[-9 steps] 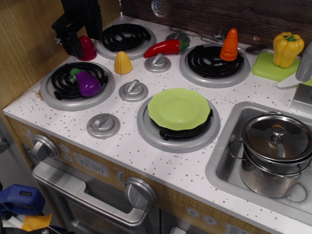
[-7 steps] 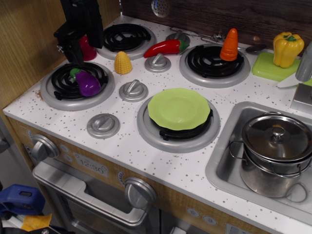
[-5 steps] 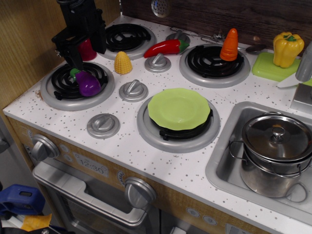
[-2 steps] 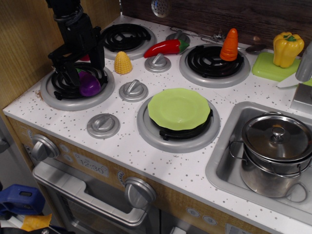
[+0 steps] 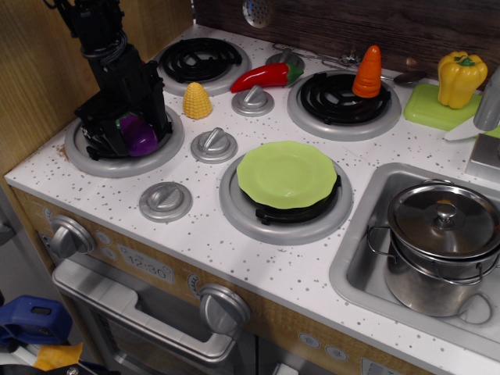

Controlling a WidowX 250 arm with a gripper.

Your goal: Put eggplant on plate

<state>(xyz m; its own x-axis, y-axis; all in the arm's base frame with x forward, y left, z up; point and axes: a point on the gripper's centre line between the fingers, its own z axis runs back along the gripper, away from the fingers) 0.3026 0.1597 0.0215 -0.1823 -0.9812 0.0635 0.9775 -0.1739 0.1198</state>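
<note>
The black gripper (image 5: pixel 129 129) is down on the front-left burner (image 5: pixel 125 148), its fingers spread around the purple eggplant (image 5: pixel 137 133), one to each side of it. Whether the fingers press on the eggplant cannot be told; the eggplant lies on the burner coil with its green stem cap toward the back-left, partly hidden by the arm.

Just right of that burner sits a silver knob (image 5: pixel 213 145), and behind it the yellow toy corn (image 5: pixel 197 101) stands on the speckled white desk (image 5: pixel 234 250). Further back lies a red chili pepper (image 5: pixel 266 76), beside another knob (image 5: pixel 253 100).

The light-green plate (image 5: pixel 287 173) rests on the front-right burner (image 5: pixel 285 205), well apart from the eggplant, with nothing on it. An orange carrot (image 5: pixel 368 72) stands on the back-right burner (image 5: pixel 344 101). A yellow bell pepper (image 5: pixel 460 78) sits on a green square board (image 5: pixel 437 108) at the far right. A lidded steel pot (image 5: pixel 441 242) stands in the sink (image 5: pixel 351 266).
</note>
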